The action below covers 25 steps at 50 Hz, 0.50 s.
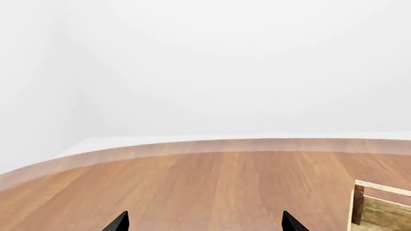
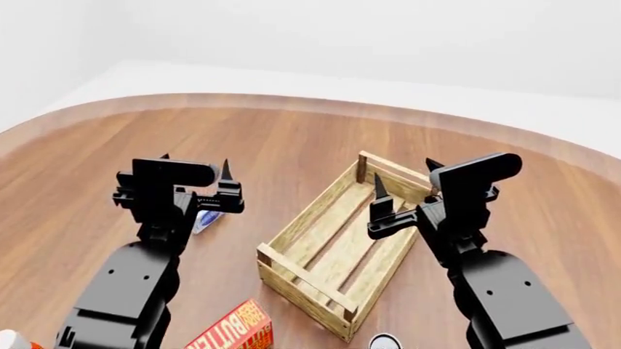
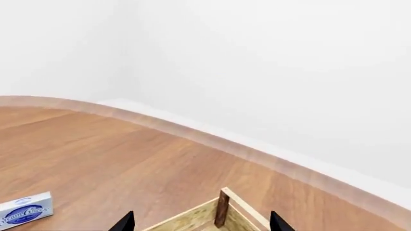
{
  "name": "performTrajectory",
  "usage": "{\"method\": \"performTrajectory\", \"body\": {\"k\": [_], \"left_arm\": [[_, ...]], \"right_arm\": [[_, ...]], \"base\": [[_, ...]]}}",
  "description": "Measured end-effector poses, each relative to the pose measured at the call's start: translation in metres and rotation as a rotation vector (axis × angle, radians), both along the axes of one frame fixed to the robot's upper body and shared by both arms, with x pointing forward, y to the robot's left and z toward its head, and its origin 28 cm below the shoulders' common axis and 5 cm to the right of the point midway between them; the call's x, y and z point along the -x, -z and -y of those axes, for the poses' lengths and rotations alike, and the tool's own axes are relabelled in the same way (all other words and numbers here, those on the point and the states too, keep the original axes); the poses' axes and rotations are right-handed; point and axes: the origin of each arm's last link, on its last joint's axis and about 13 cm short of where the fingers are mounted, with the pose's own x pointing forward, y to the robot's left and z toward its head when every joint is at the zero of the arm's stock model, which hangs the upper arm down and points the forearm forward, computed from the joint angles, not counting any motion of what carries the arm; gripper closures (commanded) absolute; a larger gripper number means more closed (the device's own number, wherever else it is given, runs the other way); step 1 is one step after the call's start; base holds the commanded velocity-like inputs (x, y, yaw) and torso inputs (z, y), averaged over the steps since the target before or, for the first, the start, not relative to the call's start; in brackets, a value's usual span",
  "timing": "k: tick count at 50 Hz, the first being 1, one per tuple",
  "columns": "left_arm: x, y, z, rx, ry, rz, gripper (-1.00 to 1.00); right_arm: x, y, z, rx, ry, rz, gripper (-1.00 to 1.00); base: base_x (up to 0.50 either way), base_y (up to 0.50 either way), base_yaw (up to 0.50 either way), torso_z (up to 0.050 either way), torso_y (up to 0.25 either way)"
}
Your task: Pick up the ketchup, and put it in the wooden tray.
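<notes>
Hovering open grippers; slatted pale wooden tray (image 2: 335, 251); ketchup (image 2: 11, 340) possibly at edge.

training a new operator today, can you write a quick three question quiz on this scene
1. True or false: the wooden tray already holds the ketchup.
2. Multiple choice: what lies at the table's near edge, just left of the tray's closest corner in the head view? A) a green bowl B) a red-and-yellow butter box C) a pair of scissors
3. Fill in: the white-and-blue box in the right wrist view lies on the table, ____ the tray.

Key
1. False. The tray's slats are bare, and both the left gripper and the right gripper hang open with nothing between the fingers.
2. B
3. outside
</notes>
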Motion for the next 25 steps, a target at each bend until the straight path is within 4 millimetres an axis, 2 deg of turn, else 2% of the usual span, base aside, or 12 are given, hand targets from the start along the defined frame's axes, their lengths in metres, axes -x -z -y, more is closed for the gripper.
{"method": "performTrajectory", "body": {"k": [13,25], "left_arm": [[0.010,-0.001,-0.008,0.020,-0.009,0.006,-1.00],[0.037,-0.003,-0.034,0.049,-0.110,0.035,-1.00]], "right_arm": [[0.004,-0.001,0.000,-0.001,0.006,0.004,-1.00],[0.007,-0.003,-0.002,0.011,-0.002,0.019,-1.00]], "base": [[0.00,0.00,0.00,0.000,0.000],[0.00,0.00,0.00,0.000,0.000]]}}
